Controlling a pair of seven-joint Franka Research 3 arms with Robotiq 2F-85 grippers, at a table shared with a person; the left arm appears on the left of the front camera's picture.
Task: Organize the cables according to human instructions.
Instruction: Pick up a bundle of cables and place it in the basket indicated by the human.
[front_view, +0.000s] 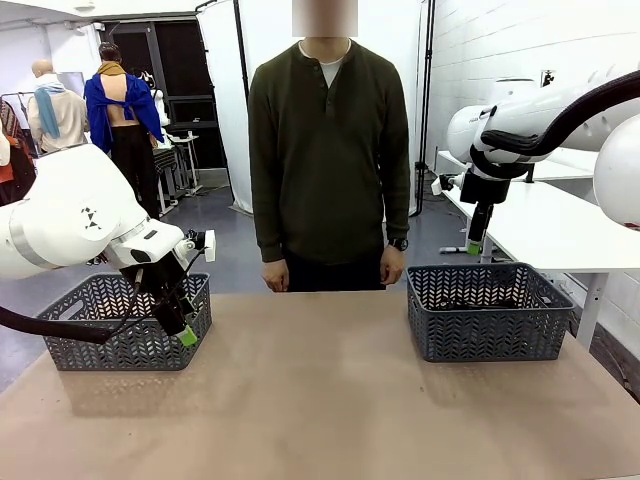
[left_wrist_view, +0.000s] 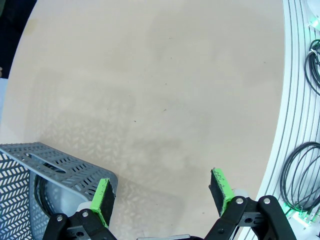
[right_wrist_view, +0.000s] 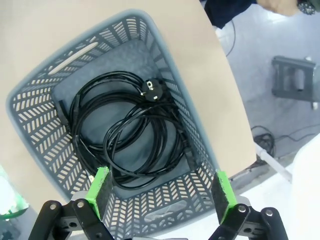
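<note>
A: From the front we see a person (front_view: 328, 160) behind the table (front_view: 320, 400), and a grey basket (front_view: 486, 310) at each side.

B: In the left wrist view, our left gripper (left_wrist_view: 162, 196) is spread wide over bare table.

A: In the right wrist view, our right gripper (right_wrist_view: 161, 192) is spread too, holding nothing. The cables (right_wrist_view: 125, 132) lie coiled inside its basket.

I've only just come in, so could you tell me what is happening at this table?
The robot is sorting cables into two baskets while a person stands at the far side, hands down. The right tool hangs open and empty above the right basket, which holds coiled black cables. The left tool is open and empty beside the left basket, which has a cable inside. The tabletop between the baskets is bare.
</note>
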